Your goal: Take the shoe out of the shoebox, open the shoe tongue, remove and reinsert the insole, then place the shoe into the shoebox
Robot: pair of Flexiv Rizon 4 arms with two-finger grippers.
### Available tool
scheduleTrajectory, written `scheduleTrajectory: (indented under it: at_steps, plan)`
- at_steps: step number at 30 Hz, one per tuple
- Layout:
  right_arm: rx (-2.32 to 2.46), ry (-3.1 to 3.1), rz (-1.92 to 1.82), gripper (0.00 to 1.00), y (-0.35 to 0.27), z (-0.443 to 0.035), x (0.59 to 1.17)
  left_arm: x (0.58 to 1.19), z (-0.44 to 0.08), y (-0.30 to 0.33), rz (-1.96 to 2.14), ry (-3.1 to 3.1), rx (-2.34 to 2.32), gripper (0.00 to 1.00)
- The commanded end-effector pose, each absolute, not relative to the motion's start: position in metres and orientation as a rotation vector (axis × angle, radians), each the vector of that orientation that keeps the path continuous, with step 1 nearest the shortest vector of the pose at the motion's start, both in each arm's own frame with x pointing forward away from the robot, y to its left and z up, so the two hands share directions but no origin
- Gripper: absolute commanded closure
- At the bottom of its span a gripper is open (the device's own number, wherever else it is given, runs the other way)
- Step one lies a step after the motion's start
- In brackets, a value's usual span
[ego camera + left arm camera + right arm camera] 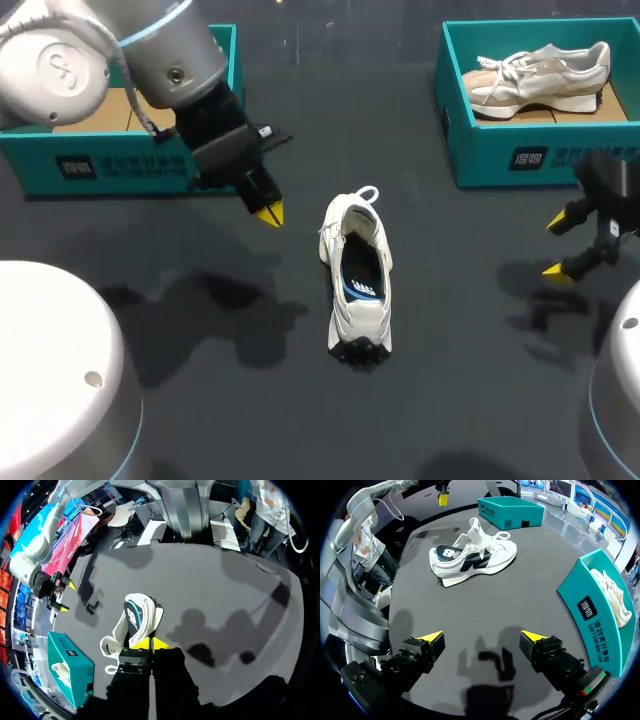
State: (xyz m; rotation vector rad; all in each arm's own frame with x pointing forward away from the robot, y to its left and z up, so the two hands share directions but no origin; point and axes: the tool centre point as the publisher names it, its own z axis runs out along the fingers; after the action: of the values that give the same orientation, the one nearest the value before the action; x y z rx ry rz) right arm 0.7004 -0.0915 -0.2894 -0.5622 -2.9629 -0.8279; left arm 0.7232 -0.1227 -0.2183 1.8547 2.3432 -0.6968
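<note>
The dark counter (pixel 450 390) carries two teal shoeboxes at its far side. Between them, but nearer to me, stands the white shoe (pixel 357 275). It rests on its sole in the middle of the counter, outside of any box, and neither arm touches it. The left shoebox (pixel 110 165) shows only its cardboard floor. The right shoebox (pixel 500 150) holds a beige shoe (pixel 540 72).

The left pincer (pixel 268 212) hangs just beside the white shoe, on its left, with the two yellow tips pressed together and nothing between them. The right pincer (pixel 556 246) is well apart from the shoe, near the right shoebox, with its fingers spread wide and empty.

From above, the mouth of the shoe is open, and a dark insole (pixel 362 278) with blue marks seems to lie flat inside. I judge therefore that taking the shoe out is done. From these views I cannot say whether the insole was already removed and put back.

If it was not, the next move asks one pincer to steady the shoe, while the other spreads the tongue and pinches the edge of the insole. The left pincer must release first. If the insole work is finished, the shoe needs a firm grip at its collar and a lift into the left shoebox.
</note>
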Motion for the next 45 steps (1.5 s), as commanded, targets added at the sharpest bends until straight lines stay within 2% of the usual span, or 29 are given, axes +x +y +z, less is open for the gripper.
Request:
scheduleTrajectory:
  at_steps: [1,15,22,31,45]
  plan:
    - [-0.566,-2.967,-0.825,0.00,-0.091,-0.289,0.698,0.733,-0.211,-0.141,-0.619,2.404,1.943,1.00]
    - [-0.566,-2.967,-0.825,0.00,-0.091,-0.289,0.698,0.717,-0.251,-0.191,-0.477,2.239,2.247,1.00]
    - [-0.566,-2.967,-0.825,0.00,-0.091,-0.289,0.698,0.717,-0.251,-0.191,-0.477,2.239,2.247,1.00]
    - [-0.566,-2.967,-0.825,0.00,-0.091,-0.289,0.698,0.706,-0.298,-0.206,-0.415,2.170,2.385,1.00]
    - [-0.566,-2.967,-0.825,0.00,-0.091,-0.289,0.698,0.686,-0.324,-0.201,-0.431,2.088,2.496,1.00]
